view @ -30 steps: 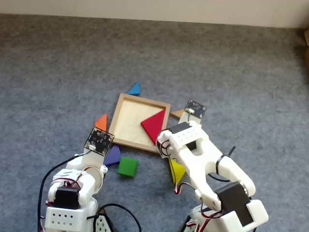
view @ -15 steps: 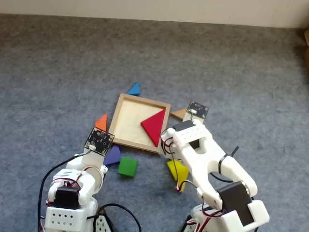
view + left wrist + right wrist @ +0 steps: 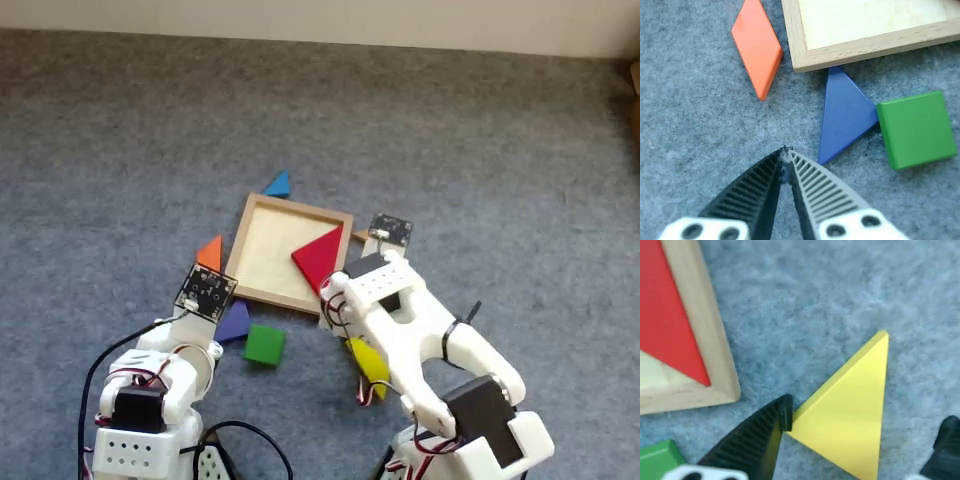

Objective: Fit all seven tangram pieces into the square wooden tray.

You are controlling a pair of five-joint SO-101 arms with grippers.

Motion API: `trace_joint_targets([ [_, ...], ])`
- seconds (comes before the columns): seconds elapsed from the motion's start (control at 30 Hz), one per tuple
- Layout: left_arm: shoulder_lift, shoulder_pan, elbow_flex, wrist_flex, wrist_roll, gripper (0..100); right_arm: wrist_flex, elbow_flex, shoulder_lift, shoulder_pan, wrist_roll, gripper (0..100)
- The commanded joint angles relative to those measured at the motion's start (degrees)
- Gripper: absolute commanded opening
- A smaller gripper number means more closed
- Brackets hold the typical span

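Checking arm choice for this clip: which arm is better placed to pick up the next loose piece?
Right. The right jaws stand open on either side of the yellow triangle, one touching its edge. The left jaws are shut over the carpet, beside the blue triangle.

The high camera looks steeply down over the table (image 3: 480,130), my bases nearest it. My wrist cameras face down, close in: the left at the wooden tray (image 3: 275,297)'s near-left corner, the right at its near-right corner. All three views share the green square (image 3: 265,344).
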Motion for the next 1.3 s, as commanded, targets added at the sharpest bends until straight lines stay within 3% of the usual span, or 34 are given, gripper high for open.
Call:
trace_joint_targets([
  [0.0, -0.31, -0.22, 1.1, 0.26, 0.35, 1, 1.19, -0.84, -0.75, -2.07, 1.14, 43.0],
  [0.37, -0.31, -0.22, 1.1, 0.26, 0.35, 1, 1.45, -0.75, -0.75, -7.43, 1.23, 42.9],
  [0.73, -0.31, -0.22, 1.1, 0.26, 0.35, 1, 1.45, -0.57, -0.22, -3.12, 1.23, 42.9],
  [1.27, -0.31, -0.22, 1.1, 0.26, 0.35, 1, 1.1, 1.63, -0.22, -3.03, 0.88, 39.7],
])
